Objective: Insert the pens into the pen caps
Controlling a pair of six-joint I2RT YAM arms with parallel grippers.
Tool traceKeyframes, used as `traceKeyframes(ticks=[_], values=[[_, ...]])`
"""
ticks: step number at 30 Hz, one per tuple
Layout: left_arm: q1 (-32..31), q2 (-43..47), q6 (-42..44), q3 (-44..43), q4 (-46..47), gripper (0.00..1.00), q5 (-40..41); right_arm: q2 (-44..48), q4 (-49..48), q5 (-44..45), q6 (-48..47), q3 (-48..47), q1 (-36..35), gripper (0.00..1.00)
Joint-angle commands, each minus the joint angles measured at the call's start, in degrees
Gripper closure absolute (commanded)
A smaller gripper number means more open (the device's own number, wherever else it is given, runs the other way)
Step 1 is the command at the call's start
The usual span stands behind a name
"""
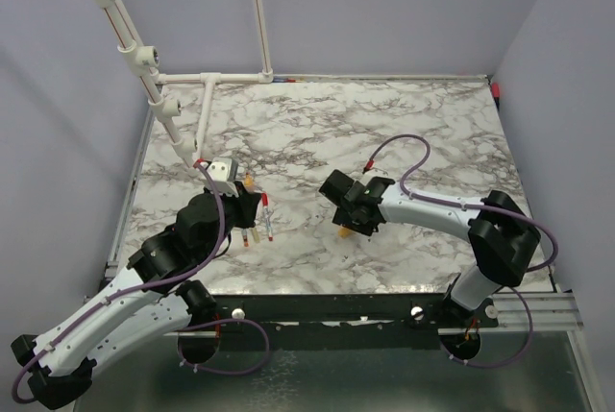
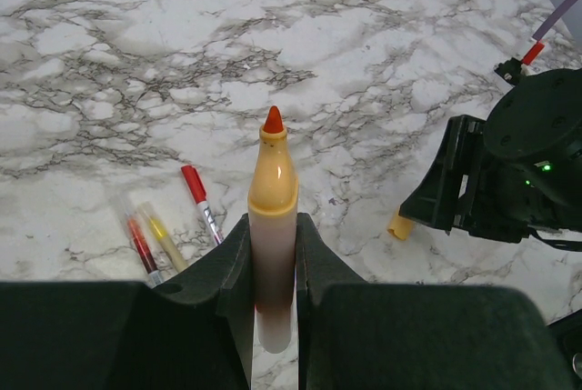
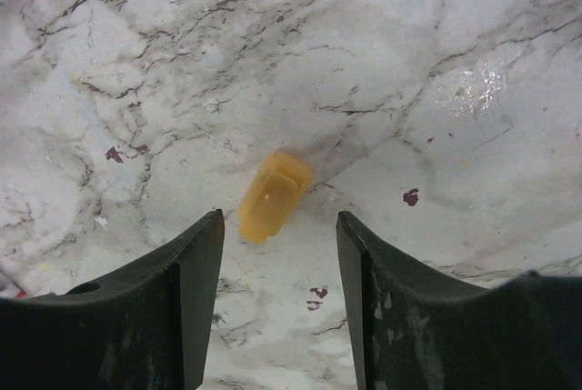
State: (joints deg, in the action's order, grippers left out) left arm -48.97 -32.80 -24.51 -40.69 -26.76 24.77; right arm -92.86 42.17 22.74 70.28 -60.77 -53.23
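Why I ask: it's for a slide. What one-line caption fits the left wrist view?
Left pincer grips an uncapped red-tipped pen over marble table; three pens lie left, a yellow cap right.

- No legible text, brand, number or sign in any of the three views.
- Dark printed marks along the pale barrel of the red-capped pen (image 2: 205,208) lying on the desk (image 2: 382,35), too small and blurred to read.
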Motion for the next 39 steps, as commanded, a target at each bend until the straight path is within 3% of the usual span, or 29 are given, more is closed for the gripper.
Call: traceKeyframes(ticks=[1,3,11,22,29,34,39], values=[[0.2,0.9,0.7,0.5,-0.7,1.0,-0.7,-1.7,1.1,-0.5,9.9,0.4,0.1,0.42],[0.2,0.8,0.8,0.5,-0.7,1.0,-0.9,-2.4,1.1,0.3,12.3,0.6,0.1,0.38],[0.1,1.1,0.8,0.5,-0.6,1.0,-1.1,-7.6,3.0,1.8,14.4,-3.1,0.1,0.38],[0.2,1.1,0.8,0.6,-0.6,1.0,-1.0,-10.1,3.9,3.1,16.6,-3.0,0.4,0.47],[0.1,0.9,0.8,0.5,-0.6,1.0,-1.0,-9.4,4.4,3.3,17.0,-1.4,0.5,0.66],[0.1,0.4,0.7,0.5,-0.6,1.0,-1.1,-7.9,4.5,4.1,16.0,-1.3,0.4,0.98],[0.1,-0.3,1.0,0.5,-0.4,1.0,-2.4,-4.4,3.8,6.0,11.3,-2.1,0.4,0.99]])
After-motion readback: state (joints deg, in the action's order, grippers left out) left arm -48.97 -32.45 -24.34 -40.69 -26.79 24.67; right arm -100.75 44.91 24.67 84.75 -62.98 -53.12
